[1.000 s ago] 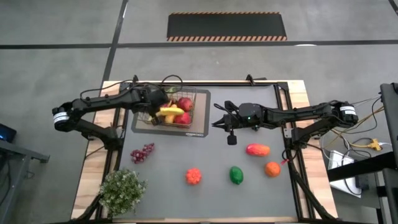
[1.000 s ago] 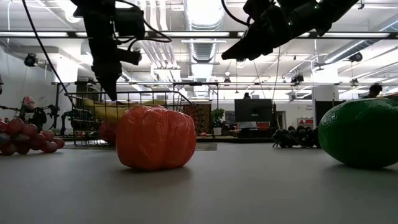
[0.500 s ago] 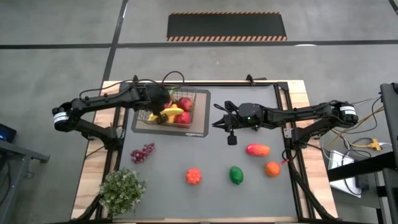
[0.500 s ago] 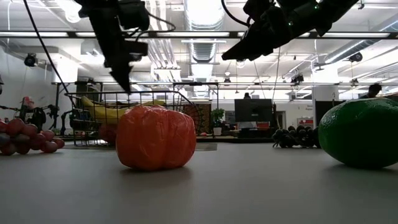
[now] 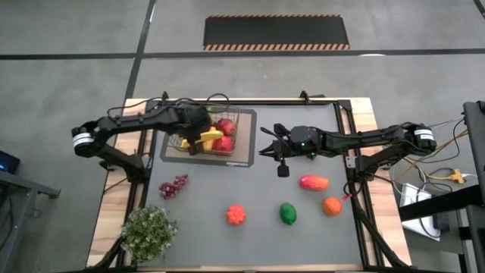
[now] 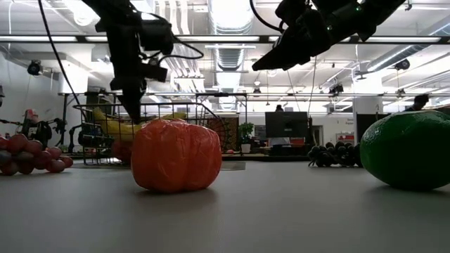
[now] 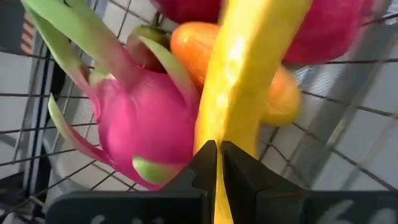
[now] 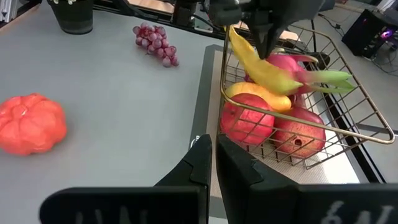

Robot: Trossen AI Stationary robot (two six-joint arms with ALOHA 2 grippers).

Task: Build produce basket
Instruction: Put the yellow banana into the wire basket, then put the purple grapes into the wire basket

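1. Since a second ago the left arm has swung a little over the basket; the banana has turned with it, and the loose produce on the table lies as it did. The right arm has not shifted.
2. Left gripper — fingers shut and empty, tips against the banana's middle, above the basket's left half. In the left wrist view the yellow body passes beneath the closed fingertips, beside the pink dragon fruit.
3. Key relation: the banana's long axis slants across the basket, one end toward the basket's right side, over the red apples. My read — it already lies on top of the pile.
4. Basket sits on a dark mat near the table's far edge, left of centre.
5. Right gripper — shut, holding nothing, hovering just right of the mat; it is the nearer arm to the mango, orange and green pepper toward the right edge.
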